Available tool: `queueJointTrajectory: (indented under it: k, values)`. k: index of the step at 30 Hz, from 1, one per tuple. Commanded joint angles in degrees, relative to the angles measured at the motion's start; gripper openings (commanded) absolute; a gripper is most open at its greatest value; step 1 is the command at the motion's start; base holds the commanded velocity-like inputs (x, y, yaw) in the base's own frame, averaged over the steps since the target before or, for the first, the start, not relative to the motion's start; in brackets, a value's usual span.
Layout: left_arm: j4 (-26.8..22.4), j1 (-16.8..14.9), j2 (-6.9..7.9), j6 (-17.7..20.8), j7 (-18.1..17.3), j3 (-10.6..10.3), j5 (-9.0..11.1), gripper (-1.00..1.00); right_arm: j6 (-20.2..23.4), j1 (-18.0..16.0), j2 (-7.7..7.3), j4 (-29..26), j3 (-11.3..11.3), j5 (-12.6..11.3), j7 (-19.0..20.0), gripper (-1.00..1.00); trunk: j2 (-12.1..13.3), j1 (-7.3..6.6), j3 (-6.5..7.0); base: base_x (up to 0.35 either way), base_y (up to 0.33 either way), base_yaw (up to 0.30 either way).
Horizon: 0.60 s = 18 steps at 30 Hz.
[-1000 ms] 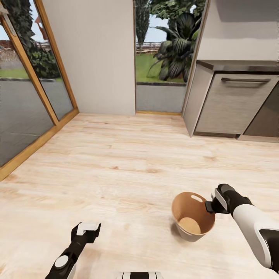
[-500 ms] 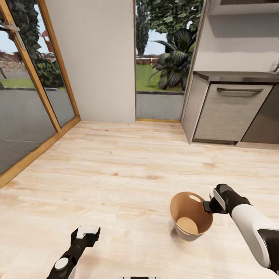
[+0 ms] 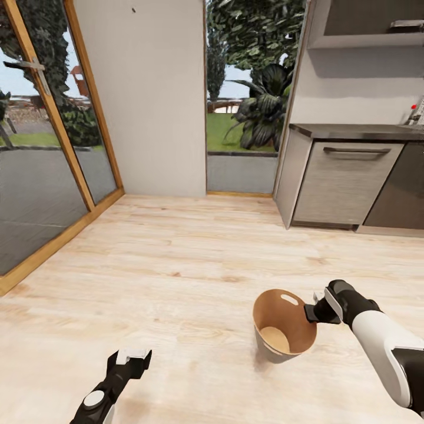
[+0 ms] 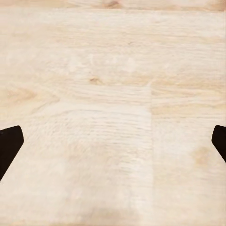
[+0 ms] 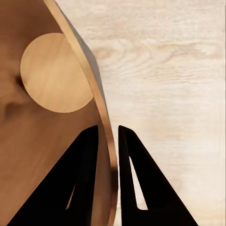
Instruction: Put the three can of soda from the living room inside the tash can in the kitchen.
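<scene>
The trash can (image 3: 285, 323) hangs tilted above the pale wood floor (image 3: 176, 265) at the near right of the scene, its brown wood-look inside open to the head camera and its oval handle cut-out on the far side of the rim. The right gripper (image 3: 313, 312) holds it by the right-hand edge of the rim: in the right wrist view the two black fingers (image 5: 80, 179) are pinched nearly together with the thin wall of the can (image 5: 56, 94) between them, one finger inside and one outside. The round bottom of the can shows bare. The left gripper (image 3: 131, 357) sits low at the near left, well apart from the can, its fingers spread wide over bare floor and holding nothing. Farther off stand a grey cabinet (image 3: 344, 182) to the right and wood-framed glass doors (image 3: 53, 135) to the left.
</scene>
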Motion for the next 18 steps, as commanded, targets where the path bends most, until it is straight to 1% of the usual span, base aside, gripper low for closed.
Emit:
queueJointTrajectory:
  k: [1,4,8,10,13,18]
  values:
    - [0.0,0.0,-0.01,0.08,0.0,0.0,0.02,1.0,-0.29,0.15,0.11,0.09,-0.24,-1.33,0.43,-1.0,0.01,-0.03,0.23,0.0,0.0,0.0]
    - [-0.01,0.0,0.0,0.74,0.0,0.0,0.07,1.0,-0.74,0.5,0.3,0.16,-0.13,-1.35,0.59,-1.0,0.05,-0.1,0.9,0.0,0.0,0.0]
    - [-0.19,-0.01,-0.05,2.02,0.0,0.0,0.14,1.0,-1.29,0.73,1.22,0.2,-0.13,-1.36,0.7,-1.0,0.11,-0.21,1.78,0.0,0.0,0.0]
    - [-0.11,-0.06,-0.02,2.45,0.0,0.03,0.17,1.0,-3.24,1.24,2.33,0.23,-0.13,-1.32,0.7,-1.0,0.13,-0.26,2.23,0.0,0.0,0.0]
    - [-0.04,-0.08,0.0,2.76,0.02,0.07,0.22,1.0,-5.24,2.13,3.11,0.18,-0.12,-1.28,0.62,-1.0,0.18,-0.34,2.89,0.0,0.0,0.0]
    - [0.01,-0.12,0.01,2.96,0.09,0.08,0.4,1.0,-5.84,2.41,3.36,0.11,-0.15,-1.28,0.62,-1.0,0.24,-0.47,4.0,0.0,0.0,0.0]
